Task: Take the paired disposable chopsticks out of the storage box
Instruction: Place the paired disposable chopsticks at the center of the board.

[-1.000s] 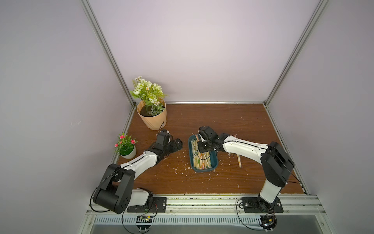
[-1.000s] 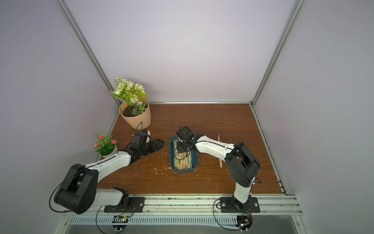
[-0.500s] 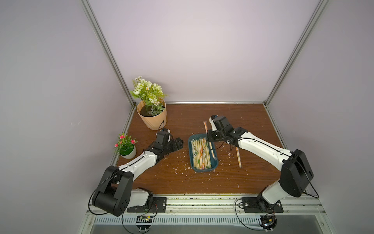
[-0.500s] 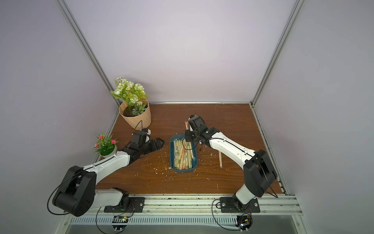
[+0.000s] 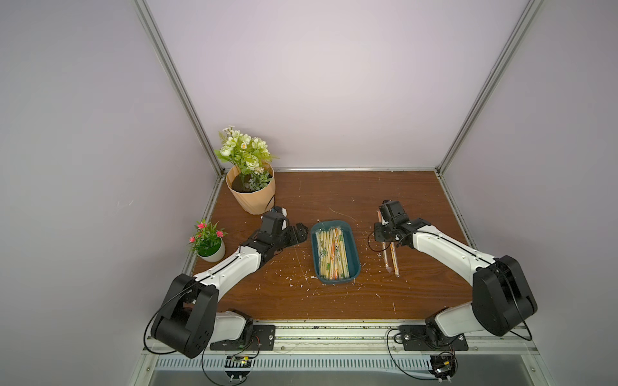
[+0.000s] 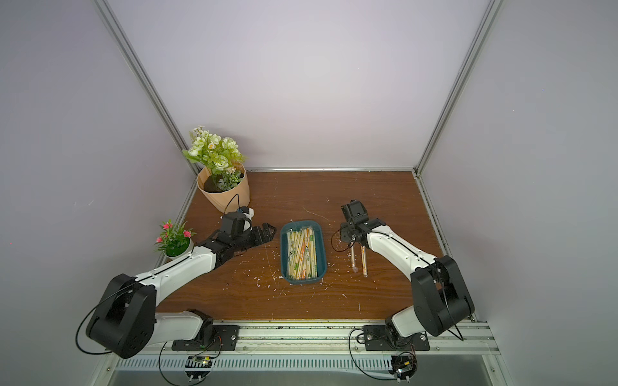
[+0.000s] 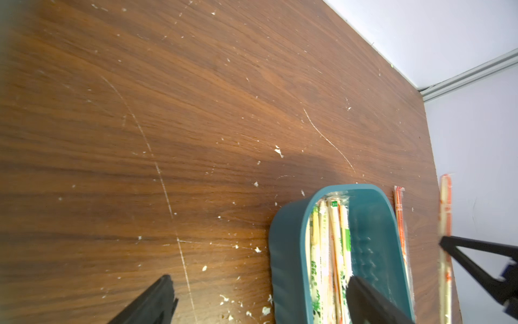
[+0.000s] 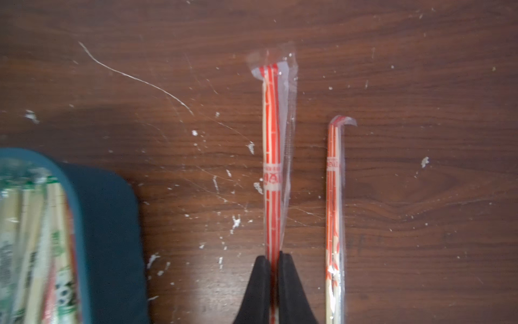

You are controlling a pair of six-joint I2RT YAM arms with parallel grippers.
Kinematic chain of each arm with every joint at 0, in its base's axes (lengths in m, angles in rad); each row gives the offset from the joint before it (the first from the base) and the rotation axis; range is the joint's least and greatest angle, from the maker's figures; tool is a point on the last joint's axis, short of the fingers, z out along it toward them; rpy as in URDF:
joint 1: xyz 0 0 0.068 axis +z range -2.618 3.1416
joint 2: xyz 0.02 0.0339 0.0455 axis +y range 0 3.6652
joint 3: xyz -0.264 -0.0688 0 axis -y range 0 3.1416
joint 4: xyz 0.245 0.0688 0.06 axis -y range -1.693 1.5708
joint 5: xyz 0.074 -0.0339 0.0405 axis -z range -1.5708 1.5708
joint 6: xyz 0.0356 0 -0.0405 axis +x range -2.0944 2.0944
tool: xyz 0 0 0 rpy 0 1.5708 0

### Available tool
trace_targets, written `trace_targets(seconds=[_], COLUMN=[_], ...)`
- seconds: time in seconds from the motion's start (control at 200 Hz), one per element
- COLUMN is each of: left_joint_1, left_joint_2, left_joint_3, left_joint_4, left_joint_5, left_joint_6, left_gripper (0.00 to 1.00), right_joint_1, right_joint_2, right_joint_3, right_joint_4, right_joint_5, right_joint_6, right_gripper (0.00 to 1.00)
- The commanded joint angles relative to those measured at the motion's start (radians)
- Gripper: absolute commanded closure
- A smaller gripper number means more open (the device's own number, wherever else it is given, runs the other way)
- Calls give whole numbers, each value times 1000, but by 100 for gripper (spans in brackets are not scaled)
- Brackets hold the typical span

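Note:
The storage box (image 5: 354,257) (image 6: 321,254) is a dark teal tray mid-table, holding several paired disposable chopsticks (image 5: 332,254) (image 6: 302,252) (image 7: 328,238). My right gripper (image 5: 384,235) (image 6: 351,235) (image 8: 274,256) is to the right of the box, shut on an orange-striped pair (image 8: 272,168) (image 5: 385,257) (image 7: 445,213) that looks lifted off the table. Another orange pair (image 8: 333,196) (image 5: 394,264) (image 7: 399,224) lies on the wood beside it. My left gripper (image 5: 298,234) (image 6: 267,232) (image 7: 260,291) is open at the box's far left corner, holding nothing.
A peach pot of white flowers (image 5: 252,197) stands at the back left. A small white pot with pink flowers (image 5: 209,249) sits by the left wall. White flecks dot the wooden table (image 5: 334,200). Walls close three sides; a metal rail (image 5: 334,334) runs along the front.
My right gripper has carried an orange pair out of the box, rightward, to beside the pair lying on the table. The left arm has risen slightly and stayed open.

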Motion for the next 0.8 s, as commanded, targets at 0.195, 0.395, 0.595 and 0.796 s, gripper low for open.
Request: trace_targets(seconds=[0.195, 0.395, 0.595, 0.796], left_joint_1=[-20, -22, -21, -22], left_joint_2=[20, 21, 23, 21], left_joint_3=[24, 24, 23, 20], left_joint_4=[-12, -11, -13, -15], left_joint_5=[-10, -12, -11, -15], left_joint_6=[-3, -5, -2, 1], left_gripper=[2, 2, 2, 2], right_joint_1=[-10, -10, -10, -10], right_joint_2=[56, 102, 126, 74], right_joint_3=[-38, -39, -34, -22], right_joint_4=[13, 23, 20, 8], right_joint_5=[123, 144, 151, 94], right_joint_6=[-28, -25, -12, -12], right_gripper=[91, 87, 75, 71])
